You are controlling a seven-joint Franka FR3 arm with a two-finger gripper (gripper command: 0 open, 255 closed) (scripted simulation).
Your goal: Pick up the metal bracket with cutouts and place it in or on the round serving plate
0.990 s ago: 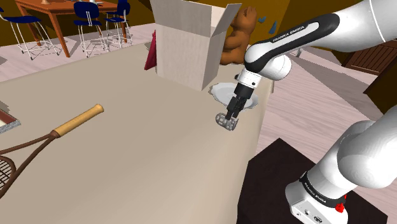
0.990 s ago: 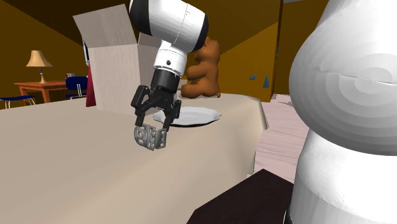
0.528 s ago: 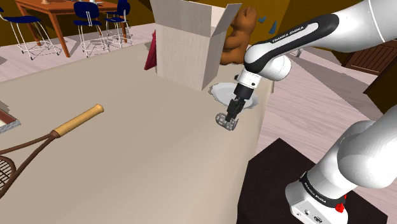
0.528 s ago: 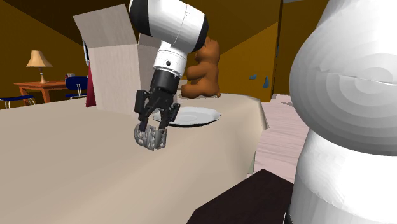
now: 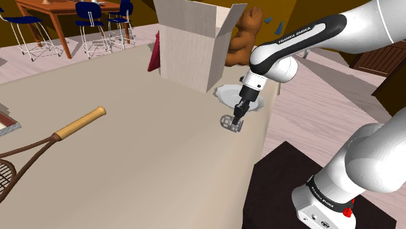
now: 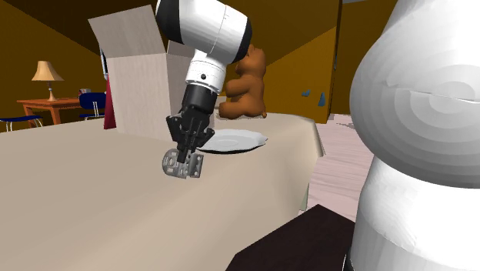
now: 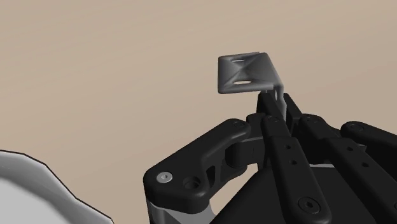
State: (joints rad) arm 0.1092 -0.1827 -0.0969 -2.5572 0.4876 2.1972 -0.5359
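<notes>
The claw (image 6: 185,154) has gone from spread to pinching the top edge of the grey metal bracket (image 6: 181,165). The bracket stands upright on the beige surface (image 6: 92,200), long axis level, holed face toward the second exterior camera. The round white plate (image 6: 235,141) lies near it, to that view's right.

A long beige tabletop (image 5: 130,156) spreads across the foreground. Beyond it, pale plank floor (image 5: 312,110) reaches a brown wooden dining table (image 5: 52,8) with 3 blue wire-legged chairs (image 5: 88,10). Ochre walls (image 6: 23,38) back a table lamp (image 6: 48,73) on the dining table.
</notes>
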